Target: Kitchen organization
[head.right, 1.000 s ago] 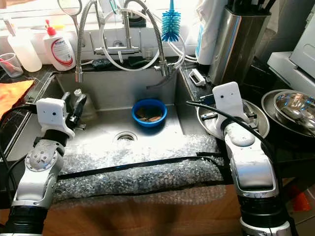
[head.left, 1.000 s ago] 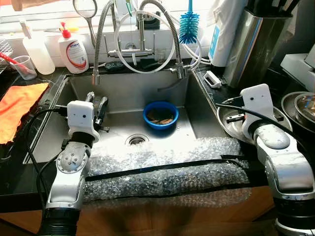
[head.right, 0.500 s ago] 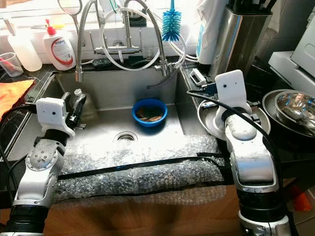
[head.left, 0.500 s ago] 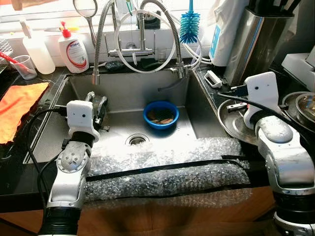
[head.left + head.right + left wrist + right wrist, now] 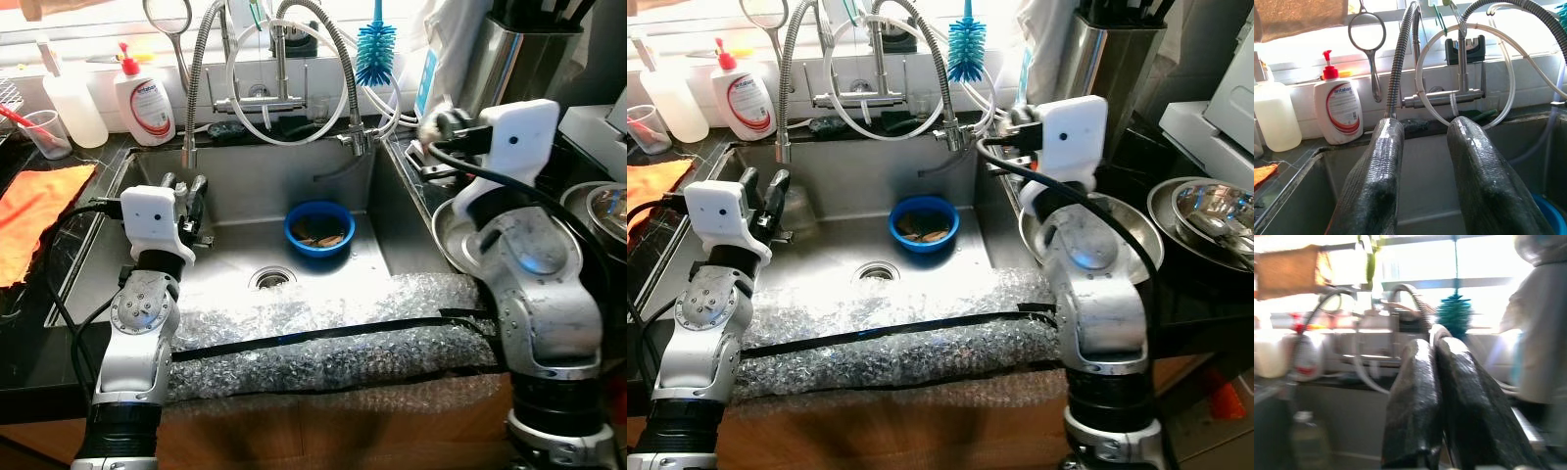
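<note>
Gaping left claw (image 5: 1422,161), right claw (image 5: 1437,396) closed, both empty

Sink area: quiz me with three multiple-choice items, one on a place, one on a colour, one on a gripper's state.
1. Where is the blue bowl?
A. in the sink basin
B. on the orange cloth
C. on the right counter

2. What colour is the soap bottle's pump?
A. green
B. red
C. black

3. How are the left gripper fingers?
A. shut on a sponge
B. shut together
C. open, holding nothing

Answers: 1 A, it sits behind the drain. 2 B, the pump top is red. 3 C, the left wrist view shows a bare gap between the fingers.
</note>
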Robot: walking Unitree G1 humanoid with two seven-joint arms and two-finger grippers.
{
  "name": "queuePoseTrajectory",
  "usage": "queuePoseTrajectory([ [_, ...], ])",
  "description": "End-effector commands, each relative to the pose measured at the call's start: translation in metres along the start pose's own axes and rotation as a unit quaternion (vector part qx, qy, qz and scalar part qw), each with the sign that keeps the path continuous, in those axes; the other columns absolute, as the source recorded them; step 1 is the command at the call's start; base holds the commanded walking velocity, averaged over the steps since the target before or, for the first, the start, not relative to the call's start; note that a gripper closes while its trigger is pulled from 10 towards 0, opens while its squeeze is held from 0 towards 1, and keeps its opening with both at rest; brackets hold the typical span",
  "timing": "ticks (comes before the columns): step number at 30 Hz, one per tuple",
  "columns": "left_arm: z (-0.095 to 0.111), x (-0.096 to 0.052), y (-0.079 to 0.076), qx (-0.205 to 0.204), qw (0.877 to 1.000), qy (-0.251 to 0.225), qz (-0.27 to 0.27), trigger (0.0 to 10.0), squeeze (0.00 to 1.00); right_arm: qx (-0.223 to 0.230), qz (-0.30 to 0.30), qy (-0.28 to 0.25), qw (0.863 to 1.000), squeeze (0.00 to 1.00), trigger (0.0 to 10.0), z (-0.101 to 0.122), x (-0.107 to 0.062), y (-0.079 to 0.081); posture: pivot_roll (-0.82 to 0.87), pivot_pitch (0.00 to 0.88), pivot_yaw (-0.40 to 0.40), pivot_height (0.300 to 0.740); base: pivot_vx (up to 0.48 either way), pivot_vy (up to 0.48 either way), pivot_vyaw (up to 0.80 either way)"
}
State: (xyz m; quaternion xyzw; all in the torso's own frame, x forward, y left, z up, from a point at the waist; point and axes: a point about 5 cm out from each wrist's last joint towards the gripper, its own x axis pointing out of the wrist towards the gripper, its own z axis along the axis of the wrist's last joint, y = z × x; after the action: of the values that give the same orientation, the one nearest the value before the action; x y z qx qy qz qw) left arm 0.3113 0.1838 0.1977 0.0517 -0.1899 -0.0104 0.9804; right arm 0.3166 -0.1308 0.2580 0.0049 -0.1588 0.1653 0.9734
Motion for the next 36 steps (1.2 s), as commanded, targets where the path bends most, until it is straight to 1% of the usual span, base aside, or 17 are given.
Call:
queuePoseTrajectory([
  [1,0.006,0.0,0.001,0.008,1.0,-0.009,0.001,10.0,0.0,0.012,0.02,-0.012,1.0,0.0,10.0,-0.001,0.001,0.003,-0.08,0.0,0.024,0.74,0.0,0.0,0.0],
  [2,0.007,0.001,0.003,0.01,1.0,-0.01,0.005,10.0,0.0,0.031,0.03,-0.009,0.999,0.0,10.0,-0.011,0.004,0.007,-0.07,0.0,0.021,0.74,0.0,0.0,0.0],
  [3,0.007,0.002,0.003,0.01,1.0,-0.011,0.006,10.0,0.0,0.038,0.032,-0.009,0.999,0.0,10.0,-0.013,0.006,0.007,-0.07,0.0,0.021,0.74,0.0,0.0,0.0],
  [4,0.007,0.001,0.004,0.01,1.0,-0.01,0.007,10.0,0.0,0.055,0.051,-0.008,0.997,0.0,10.0,-0.018,0.008,0.012,-0.07,0.0,0.024,0.74,0.0,0.0,0.0],
  [8,0.005,-0.001,0.002,0.007,1.0,-0.003,0.001,10.0,0.0,0.07,0.055,0.003,0.996,0.0,10.0,-0.026,0.011,0.014,-0.07,0.0,0.026,0.74,0.0,0.0,0.0],
  [9,0.003,-0.003,-0.003,0.008,1.0,0.002,-0.016,10.0,0.0,0.08,0.056,0.013,0.995,0.0,10.0,-0.034,0.014,0.014,-0.07,0.0,0.027,0.74,0.0,0.0,0.0],
  [11,0.002,-0.002,-0.007,0.007,1.0,0.003,-0.024,10.0,0.0,0.092,0.061,0.019,0.994,0.0,10.0,-0.041,0.02,0.016,-0.07,0.0,0.03,0.74,0.0,0.0,0.0],
  [12,0.003,0.001,-0.008,0.006,1.0,0.0,-0.024,10.0,0.0,0.093,0.071,0.023,0.993,0.0,10.0,-0.043,0.026,0.02,-0.07,0.0,0.031,0.74,0.0,0.0,0.0],
  [15,0.003,0.001,-0.008,0.005,1.0,0.001,-0.023,10.0,0.0,0.098,0.08,0.028,0.992,0.0,10.0,-0.046,0.032,0.022,-0.07,0.0,0.031,0.74,0.0,0.0,0.0],
  [17,0.002,0.001,-0.009,0.005,1.0,0.002,-0.023,10.0,0.0,0.107,0.081,0.038,0.99,0.0,10.0,-0.05,0.036,0.022,-0.07,0.0,0.029,0.74,0.0,0.0,0.0],
  [20,0.0,0.0,-0.01,0.004,1.0,0.009,-0.027,10.0,0.0,0.117,0.088,0.085,0.986,0.0,10.0,-0.069,0.044,0.028,-0.06,0.0,0.023,0.74,0.0,0.0,0.0],
  [22,0.0,0.0,-0.01,0.004,1.0,0.01,-0.028,10.0,0.0,0.115,0.089,0.091,0.985,0.0,10.0,-0.072,0.045,0.028,-0.06,0.0,0.023,0.74,0.0,0.0,0.0],
  [26,-0.001,-0.001,-0.009,0.003,1.0,0.013,-0.028,10.0,0.0,0.112,0.073,0.126,0.983,0.0,10.0,-0.082,0.052,0.026,-0.06,0.0,0.022,0.74,0.0,0.0,0.0],
  [30,-0.001,-0.001,-0.01,0.003,0.999,0.014,-0.029,10.0,0.0,0.114,0.082,0.121,0.983,0.0,10.0,-0.081,0.057,0.028,-0.06,0.0,0.021,0.74,0.0,0.0,0.0],
  [33,-0.001,-0.001,-0.01,0.002,0.999,0.015,-0.028,10.0,0.0,0.115,0.076,0.141,0.981,0.0,10.0,-0.085,0.06,0.027,-0.06,0.0,0.021,0.74,0.0,0.0,0.0],
  [34,-0.001,-0.002,-0.01,0.002,0.999,0.016,-0.028,10.0,0.0,0.1,0.065,0.17,0.978,0.0,10.0,-0.092,0.059,0.026,-0.06,0.0,0.02,0.74,0.0,0.0,0.0],
  [36,-0.001,-0.002,-0.011,0.002,0.999,0.017,-0.031,10.0,0.0,0.096,0.048,0.198,0.974,0.0,10.0,-0.1,0.058,0.023,-0.05,0.0,0.02,0.74,0.0,0.0,0.0],
])
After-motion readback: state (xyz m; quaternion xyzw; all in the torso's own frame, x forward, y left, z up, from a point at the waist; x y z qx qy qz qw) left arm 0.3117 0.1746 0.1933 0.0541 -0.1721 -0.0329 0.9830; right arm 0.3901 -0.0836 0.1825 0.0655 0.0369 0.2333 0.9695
